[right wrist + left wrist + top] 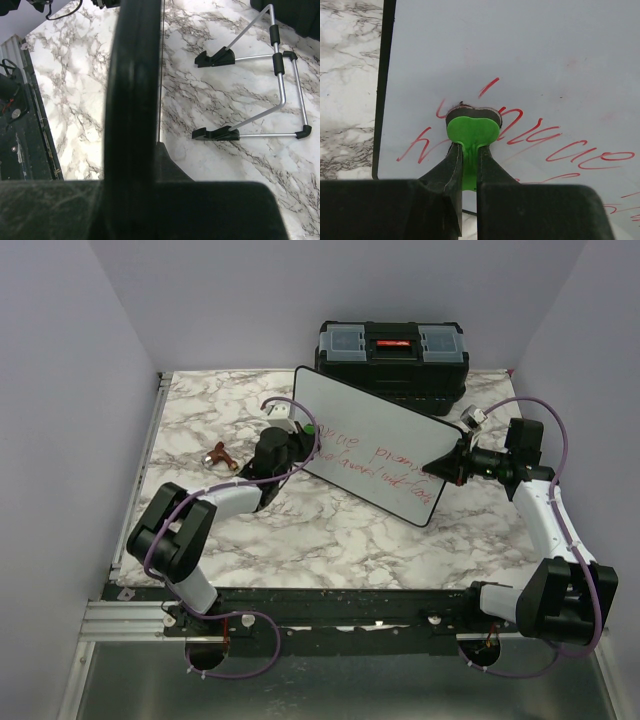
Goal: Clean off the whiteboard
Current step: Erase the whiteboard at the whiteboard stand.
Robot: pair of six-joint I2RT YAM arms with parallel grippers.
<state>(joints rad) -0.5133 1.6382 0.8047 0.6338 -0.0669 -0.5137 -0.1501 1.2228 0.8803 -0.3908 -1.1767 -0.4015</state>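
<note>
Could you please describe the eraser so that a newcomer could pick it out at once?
Find the whiteboard in the middle of the marble table, in front of the black toolbox. At its left end the left gripper is shut on a small eraser pressed against the red writing. It is the only bright green thing in view, with a dark pad facing the board.
</note>
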